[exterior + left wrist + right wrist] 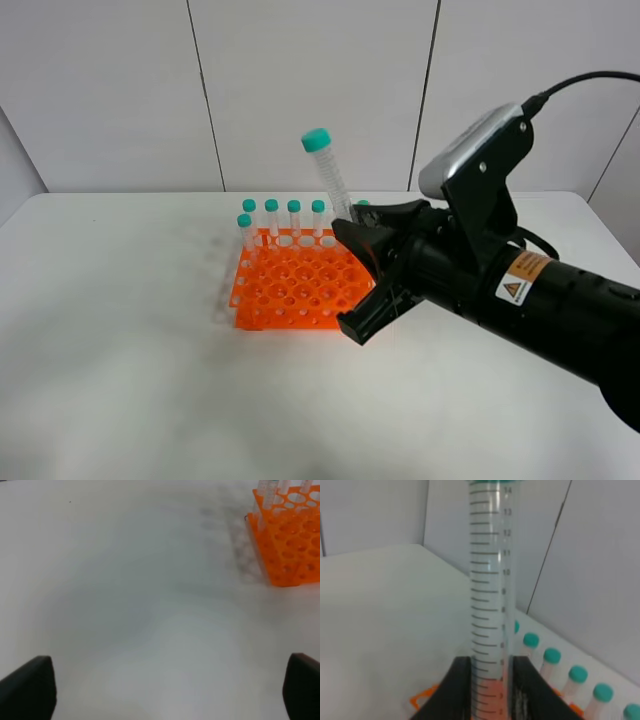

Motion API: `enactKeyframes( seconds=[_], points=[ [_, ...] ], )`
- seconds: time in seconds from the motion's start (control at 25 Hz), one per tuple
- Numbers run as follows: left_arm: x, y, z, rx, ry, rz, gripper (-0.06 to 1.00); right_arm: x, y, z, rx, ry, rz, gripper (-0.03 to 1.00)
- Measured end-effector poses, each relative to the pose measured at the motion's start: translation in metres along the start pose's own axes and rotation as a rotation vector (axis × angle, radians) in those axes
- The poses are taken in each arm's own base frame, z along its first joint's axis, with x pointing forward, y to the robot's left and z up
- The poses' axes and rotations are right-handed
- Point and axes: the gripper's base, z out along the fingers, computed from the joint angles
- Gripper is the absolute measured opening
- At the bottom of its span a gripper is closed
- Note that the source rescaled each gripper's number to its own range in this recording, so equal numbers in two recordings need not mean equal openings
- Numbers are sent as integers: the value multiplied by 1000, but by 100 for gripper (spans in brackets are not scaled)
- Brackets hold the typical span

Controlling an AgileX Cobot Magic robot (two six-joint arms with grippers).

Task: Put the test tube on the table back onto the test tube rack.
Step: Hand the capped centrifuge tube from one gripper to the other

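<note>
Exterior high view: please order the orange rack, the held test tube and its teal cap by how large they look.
1. test tube rack
2. test tube
3. teal cap
No two look alike in size.

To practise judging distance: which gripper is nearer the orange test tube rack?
Right. The right gripper holds the test tube at the right edge of the test tube rack; the left gripper sits well away, with a stretch of table between.

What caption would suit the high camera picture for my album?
Right pincer holds a teal-capped test tube tilted above the orange rack on the white table.
</note>
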Motion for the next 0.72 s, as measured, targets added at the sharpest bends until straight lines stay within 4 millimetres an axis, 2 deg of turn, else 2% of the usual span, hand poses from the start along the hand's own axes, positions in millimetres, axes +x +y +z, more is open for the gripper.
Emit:
enactKeyframes(
  seconds=[0.28,0.56,0.72],
  points=[
    [-2,-4,-1,42,-20,28,100,25,6,-11,-31,47,11,26],
    [-10,-12,-3,136,-82,29,100,26,8,-12,-50,35,28,26],
    [-17,-12,4,170,-42,29,100,26,9,-12,-51,34,26,26]
  ],
)
